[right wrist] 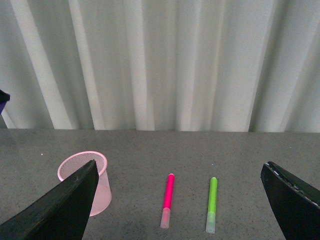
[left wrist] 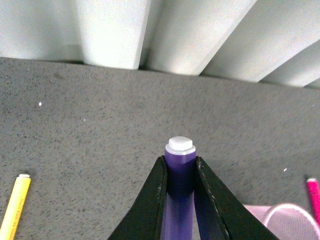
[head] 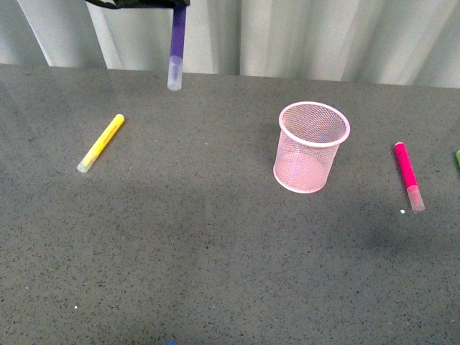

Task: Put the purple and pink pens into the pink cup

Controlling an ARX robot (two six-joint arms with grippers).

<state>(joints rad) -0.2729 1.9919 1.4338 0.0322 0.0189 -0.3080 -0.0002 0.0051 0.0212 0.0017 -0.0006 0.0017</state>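
Hanging in left hand (left wrist: 180, 162), purple pen (head: 176, 44).

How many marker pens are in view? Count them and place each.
4: purple pen in the left gripper, off the table; yellow pen lying left; pink pen right of the pink cup; green pen further right. None seems hidden.

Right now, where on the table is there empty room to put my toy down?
The near half of the table is bare, in front of the yellow pen, cup and pink pen. So is the gap between yellow pen and cup. Crowded: pink pen and green pen, far right.
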